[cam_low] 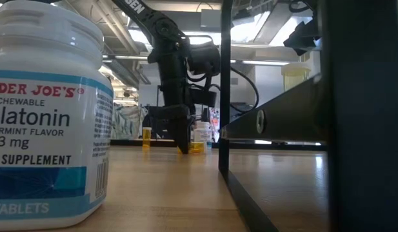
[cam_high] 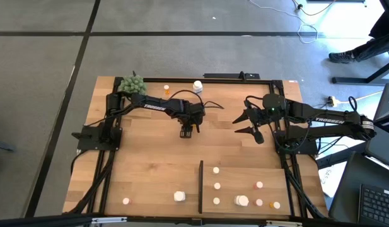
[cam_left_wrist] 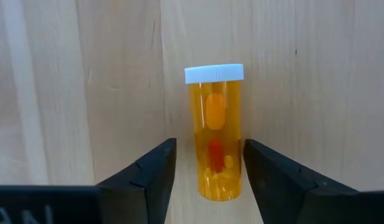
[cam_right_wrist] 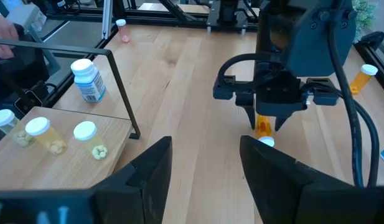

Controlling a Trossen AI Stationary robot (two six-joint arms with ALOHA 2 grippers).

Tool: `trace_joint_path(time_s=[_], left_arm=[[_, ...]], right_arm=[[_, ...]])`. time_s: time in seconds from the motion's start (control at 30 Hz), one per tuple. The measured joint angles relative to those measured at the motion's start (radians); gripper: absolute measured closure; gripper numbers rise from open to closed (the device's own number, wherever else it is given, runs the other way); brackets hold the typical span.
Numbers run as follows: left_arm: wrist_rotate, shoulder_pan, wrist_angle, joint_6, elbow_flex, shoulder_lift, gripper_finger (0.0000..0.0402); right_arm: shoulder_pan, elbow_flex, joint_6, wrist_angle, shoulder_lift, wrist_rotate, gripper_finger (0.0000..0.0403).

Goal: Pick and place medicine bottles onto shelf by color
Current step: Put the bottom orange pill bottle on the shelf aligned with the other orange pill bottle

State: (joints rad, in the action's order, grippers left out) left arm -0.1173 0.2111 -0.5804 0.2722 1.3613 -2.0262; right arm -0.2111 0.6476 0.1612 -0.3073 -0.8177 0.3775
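A: Eyes on the orange bottle [cam_left_wrist: 215, 134] lying on its side on the counter [cam_high: 150, 164], white cap pointing away from the left gripper [cam_high: 187, 132]. That's centre frame in the high view.

B: And the fingers [cam_left_wrist: 148, 180] sit either side of it, spread, not yet pinching. I'd call this the moment just before the grab.

A: Progress check: the shelf [cam_high: 225, 184], lower right in the high view, already carries several bottles, white ones nearer its black strip, orange ones toward the right.

B: Plenty left, though. One orange bottle [cam_high: 166, 89] and a white bottle [cam_high: 197, 86] stand at the upper edge, another white one and a small pinkish-red one at lower left.

A: The right gripper [cam_high: 252, 125] hovers right of centre, fingers apart, holding nothing.

B: Roughly halfway, I'd judge.
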Motion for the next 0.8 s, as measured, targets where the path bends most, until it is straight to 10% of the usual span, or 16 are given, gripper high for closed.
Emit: trace_joint_path(time_s=[0.8], left_arm=[[-0.031, -0.012, -0.008, -0.045, 0.032, -0.005, 0.0321]], right_arm=[[0.0, 0.0, 0.0, 0.0, 0.0, 0.0, 0.0211]])
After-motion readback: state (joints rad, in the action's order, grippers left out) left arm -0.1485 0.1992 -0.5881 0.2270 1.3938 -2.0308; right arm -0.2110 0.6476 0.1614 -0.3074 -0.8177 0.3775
